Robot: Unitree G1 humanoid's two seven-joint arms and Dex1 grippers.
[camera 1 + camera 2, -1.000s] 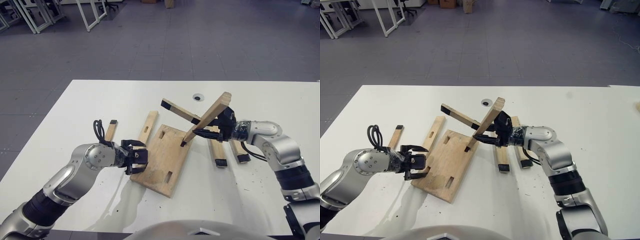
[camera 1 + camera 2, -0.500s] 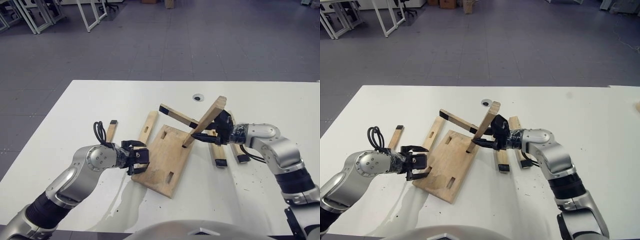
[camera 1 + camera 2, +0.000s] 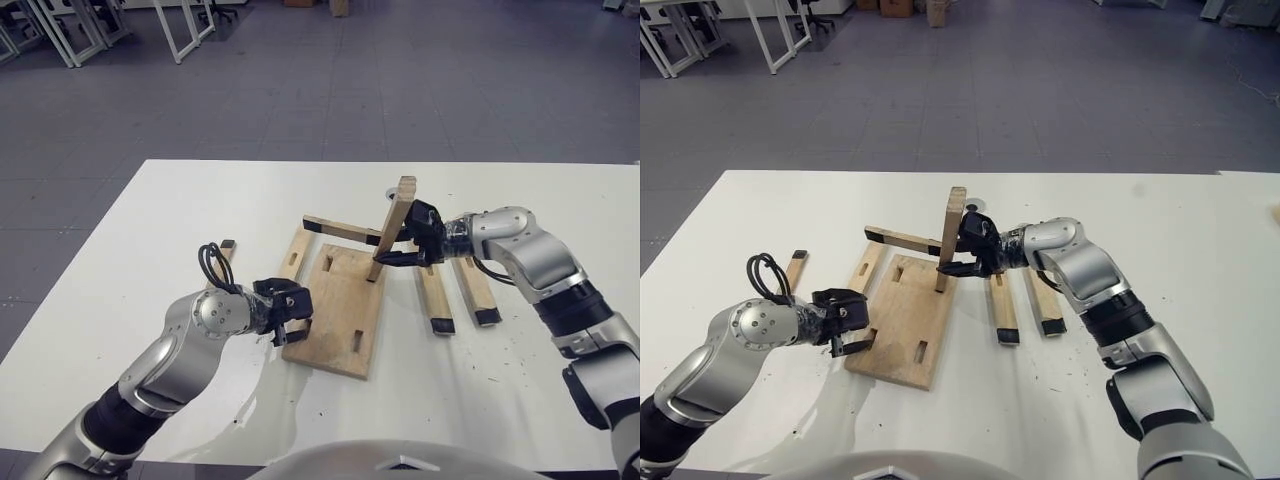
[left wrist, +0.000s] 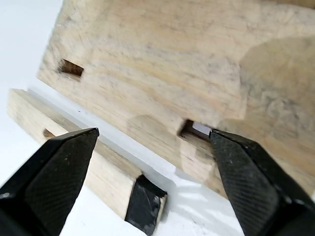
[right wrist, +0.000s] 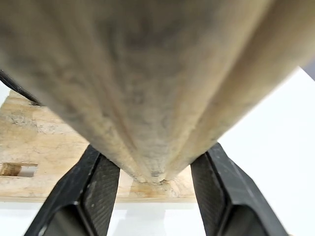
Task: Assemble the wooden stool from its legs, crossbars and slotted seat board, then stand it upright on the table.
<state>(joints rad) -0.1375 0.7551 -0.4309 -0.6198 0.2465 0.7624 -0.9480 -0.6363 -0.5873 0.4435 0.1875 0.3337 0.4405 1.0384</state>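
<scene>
Left eye view, starting from the left border: a broad stretch of white surface (image 3: 150, 230), its far edge running straight across the upper part of the frame. A short wooden stick (image 3: 222, 258) with a black tip lies left of centre. Just right of it and lower down, the left hand (image 3: 288, 325) is spread. Its black fingers (image 4: 59, 167) sit apart over the left edge of the seat board (image 3: 340, 310), gripping nothing. That board is a pale, grainy rectangle with small oblong slots, lying flat at the frame's centre. Along its left edge lies a slotted bar (image 3: 293, 255), black-capped at one end. On the board's far end a square-cut leg (image 3: 398, 215) stands close to upright, and a crossbar (image 3: 342, 230) juts leftward from it above the surface. The right hand (image 3: 395, 252) is clenched on that leg low down. Right of it two loose legs (image 3: 433, 298) lie side by side, black tips toward the near edge. Smooth white surface runs to the right border.
</scene>
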